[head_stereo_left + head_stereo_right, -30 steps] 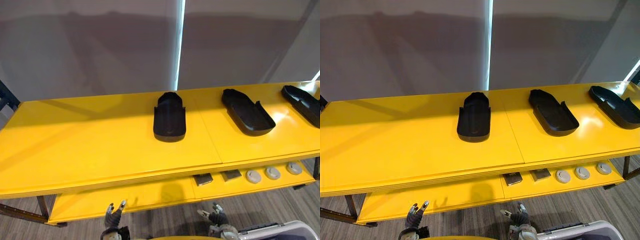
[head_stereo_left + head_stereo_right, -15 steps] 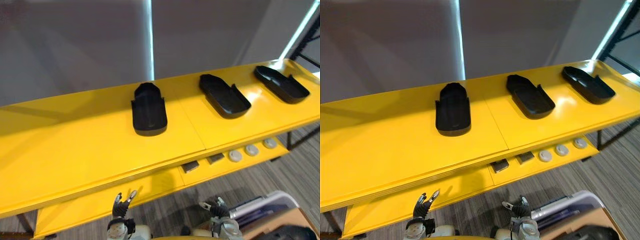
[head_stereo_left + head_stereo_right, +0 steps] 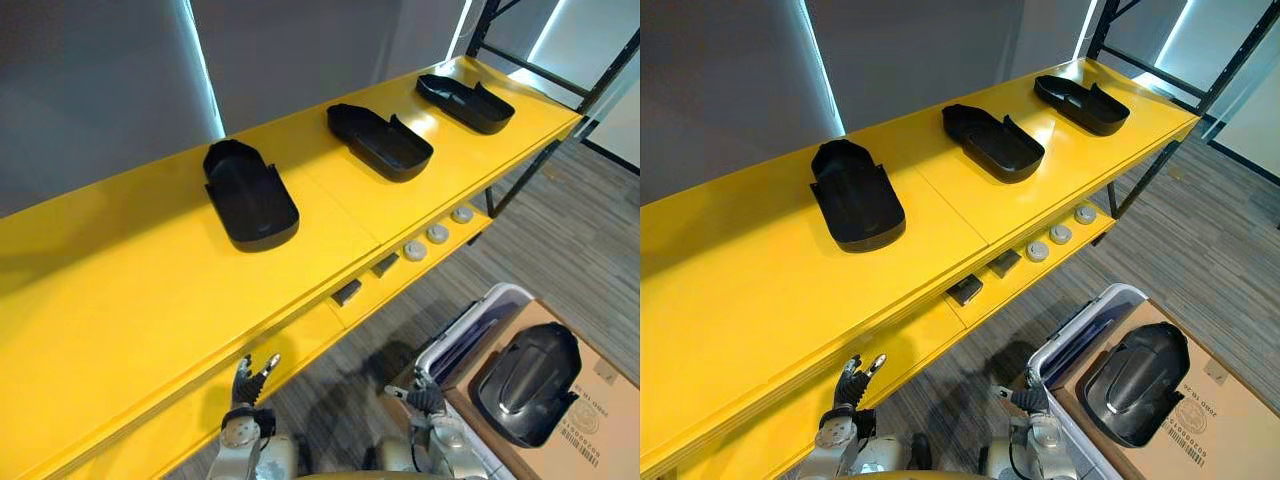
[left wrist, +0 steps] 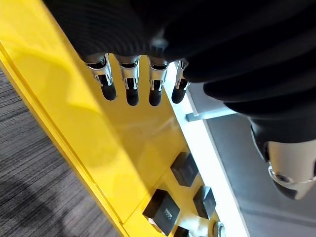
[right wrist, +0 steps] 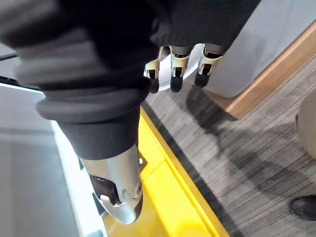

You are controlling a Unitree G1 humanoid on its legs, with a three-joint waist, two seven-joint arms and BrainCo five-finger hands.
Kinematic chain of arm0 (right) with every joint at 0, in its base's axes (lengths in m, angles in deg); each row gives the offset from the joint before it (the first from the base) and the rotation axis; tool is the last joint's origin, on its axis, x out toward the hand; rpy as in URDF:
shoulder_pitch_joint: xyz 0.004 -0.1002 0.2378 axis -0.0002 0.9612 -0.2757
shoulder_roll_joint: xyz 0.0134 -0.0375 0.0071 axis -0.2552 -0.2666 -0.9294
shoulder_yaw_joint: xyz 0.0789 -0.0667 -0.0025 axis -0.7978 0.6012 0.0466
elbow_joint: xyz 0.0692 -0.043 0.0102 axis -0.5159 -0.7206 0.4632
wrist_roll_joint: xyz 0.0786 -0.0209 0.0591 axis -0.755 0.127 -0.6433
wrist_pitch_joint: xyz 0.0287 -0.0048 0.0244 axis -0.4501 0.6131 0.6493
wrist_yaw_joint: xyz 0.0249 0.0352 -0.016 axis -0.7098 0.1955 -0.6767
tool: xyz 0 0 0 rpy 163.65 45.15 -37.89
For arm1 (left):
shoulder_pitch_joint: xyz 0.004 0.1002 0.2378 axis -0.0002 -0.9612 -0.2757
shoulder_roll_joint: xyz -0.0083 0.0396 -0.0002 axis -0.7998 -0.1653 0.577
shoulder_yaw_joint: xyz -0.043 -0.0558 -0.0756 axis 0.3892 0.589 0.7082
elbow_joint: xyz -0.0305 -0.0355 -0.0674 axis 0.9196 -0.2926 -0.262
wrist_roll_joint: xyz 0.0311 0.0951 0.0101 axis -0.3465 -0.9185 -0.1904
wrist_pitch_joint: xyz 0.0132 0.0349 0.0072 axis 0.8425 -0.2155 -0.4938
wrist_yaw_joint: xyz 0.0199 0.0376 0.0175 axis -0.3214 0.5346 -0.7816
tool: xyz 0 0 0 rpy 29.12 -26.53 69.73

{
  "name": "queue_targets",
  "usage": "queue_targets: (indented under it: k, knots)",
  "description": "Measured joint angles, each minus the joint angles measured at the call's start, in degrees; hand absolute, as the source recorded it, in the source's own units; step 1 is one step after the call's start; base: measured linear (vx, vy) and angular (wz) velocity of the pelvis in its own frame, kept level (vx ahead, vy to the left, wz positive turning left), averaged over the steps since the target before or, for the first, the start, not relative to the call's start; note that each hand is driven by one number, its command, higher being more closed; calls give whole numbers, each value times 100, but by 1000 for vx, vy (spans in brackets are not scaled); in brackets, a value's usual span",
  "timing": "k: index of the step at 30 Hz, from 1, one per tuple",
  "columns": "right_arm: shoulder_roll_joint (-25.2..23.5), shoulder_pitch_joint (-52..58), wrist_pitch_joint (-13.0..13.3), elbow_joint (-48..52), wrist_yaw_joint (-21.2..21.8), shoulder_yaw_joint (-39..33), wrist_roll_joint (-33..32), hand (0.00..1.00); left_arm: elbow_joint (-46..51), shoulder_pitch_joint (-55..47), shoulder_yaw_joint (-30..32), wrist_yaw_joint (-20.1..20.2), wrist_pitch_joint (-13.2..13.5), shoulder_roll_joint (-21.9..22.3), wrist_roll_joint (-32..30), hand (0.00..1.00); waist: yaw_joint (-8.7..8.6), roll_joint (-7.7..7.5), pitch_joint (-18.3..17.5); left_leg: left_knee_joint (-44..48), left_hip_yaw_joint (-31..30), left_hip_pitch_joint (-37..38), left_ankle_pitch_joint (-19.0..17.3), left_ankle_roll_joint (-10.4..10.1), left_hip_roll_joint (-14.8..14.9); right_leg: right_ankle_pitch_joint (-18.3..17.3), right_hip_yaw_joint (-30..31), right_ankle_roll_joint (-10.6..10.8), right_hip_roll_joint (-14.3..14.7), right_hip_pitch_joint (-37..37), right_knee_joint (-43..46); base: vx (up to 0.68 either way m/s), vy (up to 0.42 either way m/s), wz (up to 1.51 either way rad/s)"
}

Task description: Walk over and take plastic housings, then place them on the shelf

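**Operator:** Where are the housings?

**Guide:** In your head view, three black housings lie on the yellow shelf's top board [image 3: 150,290], well apart. They run in a row from 10 o'clock toward 2 o'clock:
- the near housing [image 3: 248,193] at 10 o'clock
- the middle housing [image 3: 380,141] at 1 o'clock
- the far housing [image 3: 464,102] at 2 o'clock, near the board's end

A fourth housing [image 3: 527,382] rests on a cardboard box [image 3: 600,420] at 4 o'clock. The box sits in a pale bin [image 3: 500,295].

**Operator:** What do my hands have hold of?

**Guide:** Nothing.
- Your left hand [image 3: 250,385] shows at 7 o'clock, low in front of the shelf. Its fingers [image 4: 131,86] are straight and spread. In its wrist view they hang over the lower board [image 4: 74,113] without touching it.
- Your right hand [image 3: 420,398] shows at 5 o'clock, just beside the bin. Its fingers [image 5: 175,74] are relaxed, slightly bent and empty, above grey carpet [image 5: 237,148].

Neither hand touches a housing.

**Operator:** What is on the lower board?

**Guide:** Two small dark blocks [image 3: 347,292] lie near its front edge, close to the centre of your view. From there, three round grey discs [image 3: 438,233] run in a line toward 2 o'clock. Your left wrist view shows dark blocks of this kind past the fingertips.

**Operator:** How does the fourth housing lie?

**Guide:** It lies on the box top with its rounded outer shell facing up. The three on the top board lie hollow side up.
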Motion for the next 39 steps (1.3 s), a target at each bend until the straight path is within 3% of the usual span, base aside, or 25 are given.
queue_targets:
  k: [2, 4, 9, 13, 14, 15, 17, 18, 20, 22, 25, 26, 28, 29, 31, 34, 39]
  knots:
    - [39, -112, 9, -288, -2, -11, 0, 0, -293, 6, -11, 3, -9, -67, 0, 0, 0, -26, -39, -17, -18, 5, 159, 67, -41, -31, 5, -25, 24, 190, -481, 24, -84, -13]
    - [145, -144, 9, -559, -7, -69, -3, 0, -514, -1, -63, 4, -46, -113, 1, 0, -23, 35, -93, -163, -452, 51, 356, 110, -104, 122, 80, -76, 132, 274, -717, 44, -118, -15]
    - [202, -147, 25, -722, -11, -112, -12, 0, -784, 7, -55, 5, -45, -215, 1, 0, -21, 154, -165, -483, -342, 325, 497, 10, 103, 592, 556, -169, 337, 469, -1310, 0, -41, -57]
    - [270, -268, 28, -728, -35, -161, -19, 0, -941, 48, -57, 9, -49, -218, 1, 0, -48, 350, -70, -654, -26, 457, 551, -12, 327, 1058, 1054, -144, 536, 262, -1529, -99, -9, -105]
    - [319, -356, 27, -751, -54, -137, -22, 0, -930, 52, -51, 7, -48, -207, 4, 0, -57, 420, -27, -717, 212, 469, 551, -20, 489, 1219, 844, -123, 570, 96, -1603, -143, -10, -128]
    - [316, -403, 27, -781, -78, -108, -23, 0, -926, 42, -34, 5, -45, -210, 6, 0, -36, 406, -17, -758, 435, 450, 553, -20, 553, 1207, 468, -237, 503, 28, -1574, -203, -34, -136]
    - [369, -486, 27, -853, -106, -20, -23, 0, -936, 28, -26, 6, -80, -243, 11, 0, -48, 466, 54, -768, 971, 539, 567, -84, 744, 1047, -1448, -463, -82, -168, -1181, -187, -33, -134]
    - [383, -457, 27, -861, -106, 46, -23, 0, -931, 23, -25, 6, -77, -289, 12, 0, -26, 479, 59, -744, 1083, 576, 518, -197, 816, 1053, -1898, -462, -210, -142, -1199, -94, -31, -105]
    - [371, -409, 26, -864, -104, 99, -20, 0, -937, -13, -25, 7, -78, -400, 12, 0, -39, 440, 93, -596, 1107, 578, 384, -420, 904, 1265, -1989, -265, -233, -143, -1242, -95, -124, -66]
    - [443, -208, 23, -859, -112, 94, -18, 0, -952, 1, -53, 8, -83, -429, 11, 0, -180, 475, 133, -433, 834, 590, 245, -609, 1085, 1220, -1892, -364, 38, -74, -1317, -58, -217, -42]
    - [441, 13, 24, -846, -136, 3, -46, 0, -981, 33, -58, 11, -93, -413, 18, 0, -183, 502, 138, -145, 775, 600, 76, -873, 1455, 1150, -1673, -496, 458, -26, -1417, 21, -179, -50]
    - [441, 31, 27, -838, -143, -27, -67, 0, -1022, 51, -58, 11, -99, -410, 22, 0, -179, 494, 141, -124, 653, 600, 77, -872, 1454, 1139, -1593, -527, 522, -20, -1414, 80, -161, -67]
    - [436, 9, 28, -832, -220, -69, -171, 0, -1139, 74, -59, 11, -120, -401, 55, 0, -193, 494, 178, -107, -232, 617, 109, -842, 1171, 1166, -1279, -645, 682, 10, -1390, 136, -128, -74]
    - [467, 7, 30, -833, -243, -158, -202, 0, -1141, 111, -58, 10, -129, -381, 84, 0, -187, 475, 197, -137, -916, 634, 76, -852, 907, 1198, -1073, -724, 689, 8, -1392, 125, -67, -72]
    - [546, -28, 31, -835, -253, -271, -257, 0, -1134, 131, -58, 5, -129, -325, 128, 0, -175, 529, 223, -298, -1615, 635, 77, -859, 542, 1237, -755, -706, 689, 9, -1408, 102, 13, -94]
    - [591, -30, 37, -830, -339, -428, -312, 0, -1136, 132, -64, 6, -131, -258, 136, 0, -196, 769, 180, -298, -1561, 711, -17, -556, 495, 1264, -318, -608, 802, 33, -1363, 136, 108, -89]
    - [385, 34, 35, -812, -351, -569, -637, 0, -1136, 304, -46, 7, -117, -296, 139, 0, -188, 641, 172, -434, -1184, 998, -96, -419, 375, 1274, 87, -440, 714, 71, -1405, 109, 146, -38]
